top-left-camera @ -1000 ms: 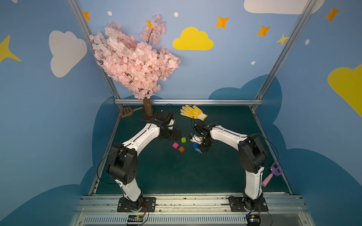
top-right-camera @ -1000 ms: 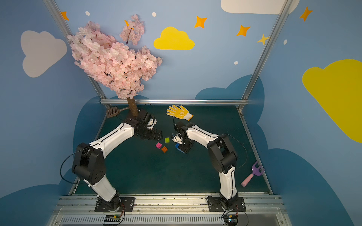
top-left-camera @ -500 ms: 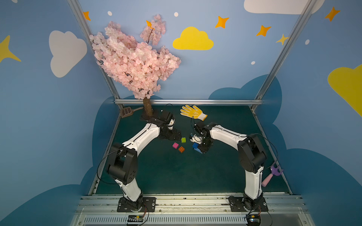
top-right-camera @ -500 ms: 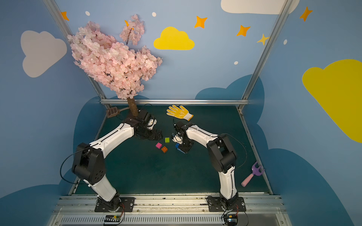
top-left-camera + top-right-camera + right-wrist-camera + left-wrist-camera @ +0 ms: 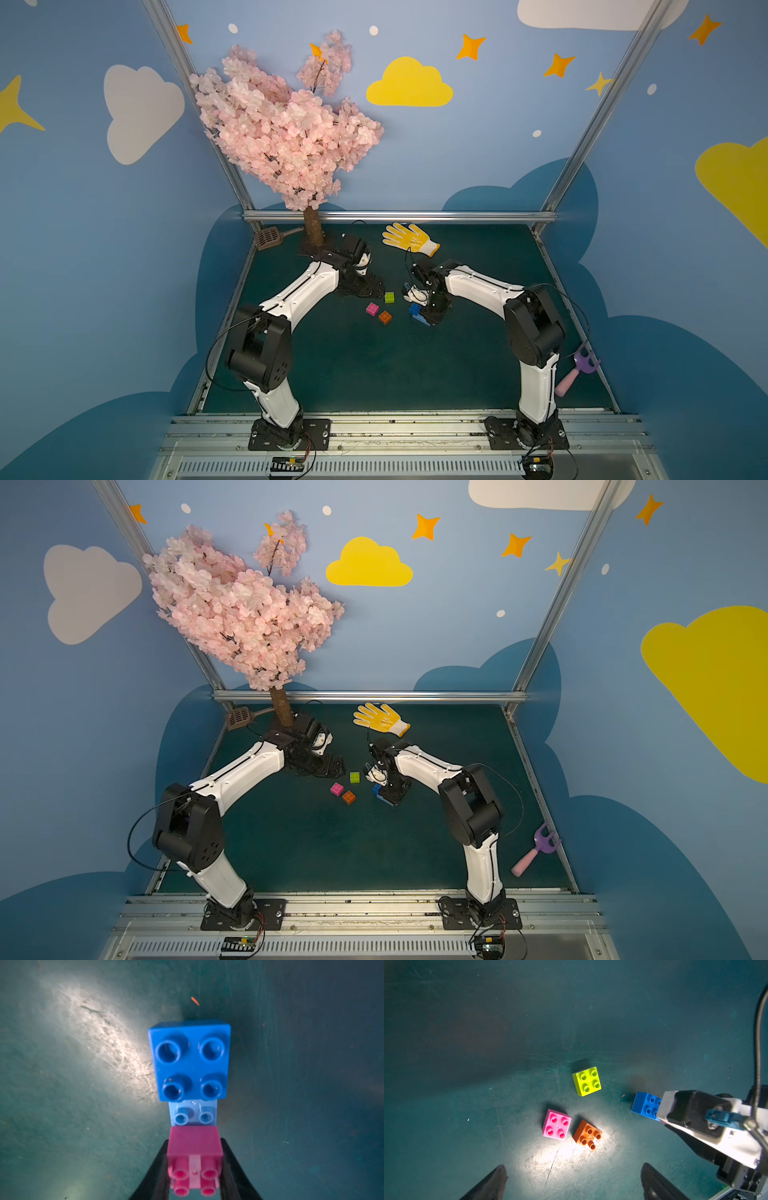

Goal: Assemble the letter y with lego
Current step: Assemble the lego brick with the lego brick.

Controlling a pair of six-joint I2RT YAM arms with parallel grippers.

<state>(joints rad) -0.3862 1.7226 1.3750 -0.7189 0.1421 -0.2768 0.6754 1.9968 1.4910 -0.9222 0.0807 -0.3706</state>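
While right jaws clamp pink brick (image 5: 194,1142) atop light blue brick (image 5: 193,1114), dark blue brick (image 5: 190,1059) adjoining, left jaws stand apart over desk (image 5: 467,1043): second pink brick (image 5: 556,1124), orange brick (image 5: 587,1135), lime brick (image 5: 586,1081) loose.

Blue cloud-painted walls (image 5: 498,145), dark green floor (image 5: 374,374)

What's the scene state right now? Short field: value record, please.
left gripper: open, empty, near the loose bricks
right gripper: shut on held pink brick
joined: dark blue brick and held pink brick, both on light blue brick
loose, studs up: green brick, loose pink brick, orange brick
progress: three bricks joined, three loose
clutter: glove, away from the bricks
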